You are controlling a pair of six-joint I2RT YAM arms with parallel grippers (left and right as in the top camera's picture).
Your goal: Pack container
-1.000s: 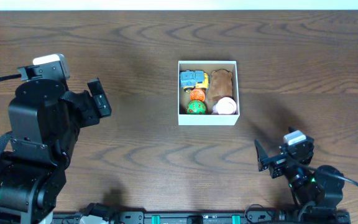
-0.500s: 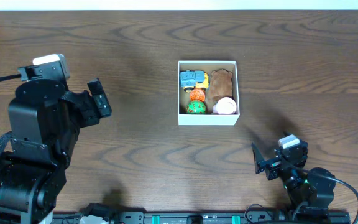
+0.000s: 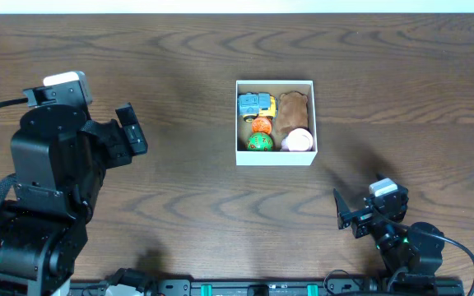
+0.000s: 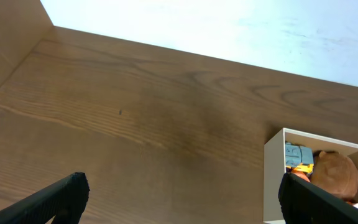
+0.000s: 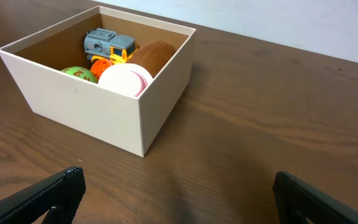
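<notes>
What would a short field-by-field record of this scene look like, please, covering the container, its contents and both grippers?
container: square white cardboard box, tan inside, no lid, upright on the wooden table
contents: blue and yellow toy truck, orange toy, green ball, brown plush, white and pink round toy
toys outside container: none seen
left gripper: open, empty, left of the container, apart from it
right gripper: open, empty, near the table's front edge, apart from the container
</notes>
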